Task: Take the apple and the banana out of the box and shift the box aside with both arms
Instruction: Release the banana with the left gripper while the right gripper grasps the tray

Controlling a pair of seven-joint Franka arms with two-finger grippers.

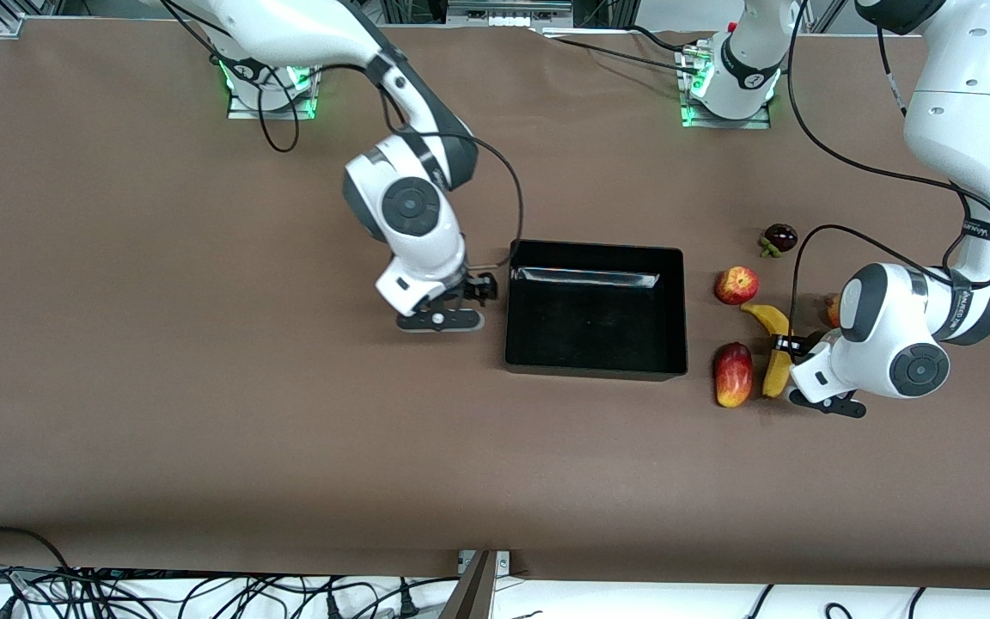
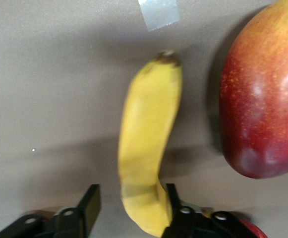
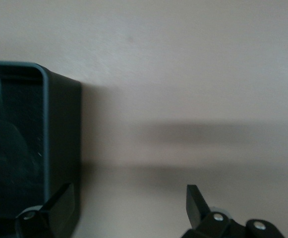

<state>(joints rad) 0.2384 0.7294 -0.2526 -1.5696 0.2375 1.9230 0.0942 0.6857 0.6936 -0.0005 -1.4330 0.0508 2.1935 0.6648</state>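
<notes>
The yellow banana lies on the table beside the black tray, toward the left arm's end. My left gripper is low over the banana's middle, open, with the banana between its fingers. One finger touches it and the other stands apart. The small red apple with a yellowish patch lies just farther from the front camera than the banana. My right gripper is open and empty at the tray's wall toward the right arm's end, with one finger close by that wall.
A red-and-yellow mango lies beside the banana's near end, close to the tray; it also shows in the left wrist view. A dark purple fruit lies farther back. A reddish fruit is partly hidden by the left arm.
</notes>
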